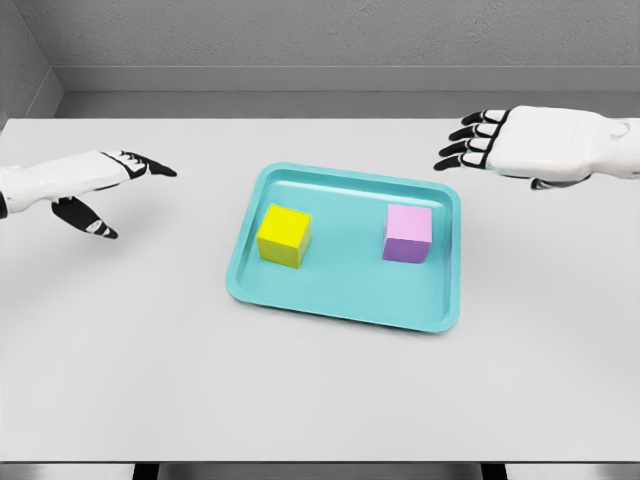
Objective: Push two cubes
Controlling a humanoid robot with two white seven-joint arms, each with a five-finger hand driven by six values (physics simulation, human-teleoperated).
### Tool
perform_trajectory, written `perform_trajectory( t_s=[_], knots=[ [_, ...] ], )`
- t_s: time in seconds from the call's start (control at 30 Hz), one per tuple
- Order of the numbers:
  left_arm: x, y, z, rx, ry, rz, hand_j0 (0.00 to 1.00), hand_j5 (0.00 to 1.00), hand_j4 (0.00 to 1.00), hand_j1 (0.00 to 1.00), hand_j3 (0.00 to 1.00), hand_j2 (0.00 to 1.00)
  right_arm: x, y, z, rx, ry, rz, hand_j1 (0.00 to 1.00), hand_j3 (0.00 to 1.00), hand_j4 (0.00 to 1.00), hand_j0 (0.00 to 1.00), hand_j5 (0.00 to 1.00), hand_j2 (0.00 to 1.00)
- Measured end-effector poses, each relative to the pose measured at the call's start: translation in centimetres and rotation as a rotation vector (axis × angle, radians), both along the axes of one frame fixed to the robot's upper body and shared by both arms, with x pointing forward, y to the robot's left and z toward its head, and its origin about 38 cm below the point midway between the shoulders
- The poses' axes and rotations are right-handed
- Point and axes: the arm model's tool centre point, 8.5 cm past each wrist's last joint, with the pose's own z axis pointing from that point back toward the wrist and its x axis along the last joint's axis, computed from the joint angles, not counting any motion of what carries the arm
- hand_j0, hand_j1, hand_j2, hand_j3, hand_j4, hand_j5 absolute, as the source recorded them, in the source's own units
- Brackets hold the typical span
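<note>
The yellow cube and pink cube sit apart on the teal tray, between and below both empty, spread-fingered hands, left hand and right hand, so a careless shove might slide the tray instead.

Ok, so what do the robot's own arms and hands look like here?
Both arms are smooth glossy white shells. The left hand and the right hand each have white, segmented fingers with black joints and black fingertips, and black shows at the thumb base. No cables, sleeves or printed markings are visible.
</note>
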Motion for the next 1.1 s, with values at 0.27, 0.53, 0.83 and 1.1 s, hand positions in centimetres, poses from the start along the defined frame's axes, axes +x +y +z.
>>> perform_trajectory(
  t_s=[0.27,0.53,0.83,1.1],
  knots=[
    [1.2,-4.1,1.1,0.037,-0.016,-0.108,1.00,1.00,1.00,1.00,1.00,1.00,-0.5,-2.1,0.3,-0.038,0.007,-0.041,0.00,0.00,0.00,0.00,0.00,0.00],
    [5.7,-14.7,0.6,0.000,-0.017,-0.233,1.00,1.00,1.00,1.00,1.00,1.00,-1.4,-1.4,-4.6,-0.112,0.140,-0.007,0.00,0.00,0.00,0.00,0.00,0.00],
    [6.3,-13.5,-1.3,-0.015,0.046,-0.176,0.01,0.01,0.01,0.01,0.01,0.01,-1.2,2.8,-8.6,-0.167,0.171,0.087,0.00,0.00,0.00,0.00,0.00,0.00],
    [5.7,-9.0,-1.0,0.140,0.110,-0.152,0.03,0.03,0.03,0.03,0.03,0.03,0.9,2.8,-9.4,-0.169,0.180,0.047,0.00,0.00,0.00,0.00,0.00,0.00]
  ],
)
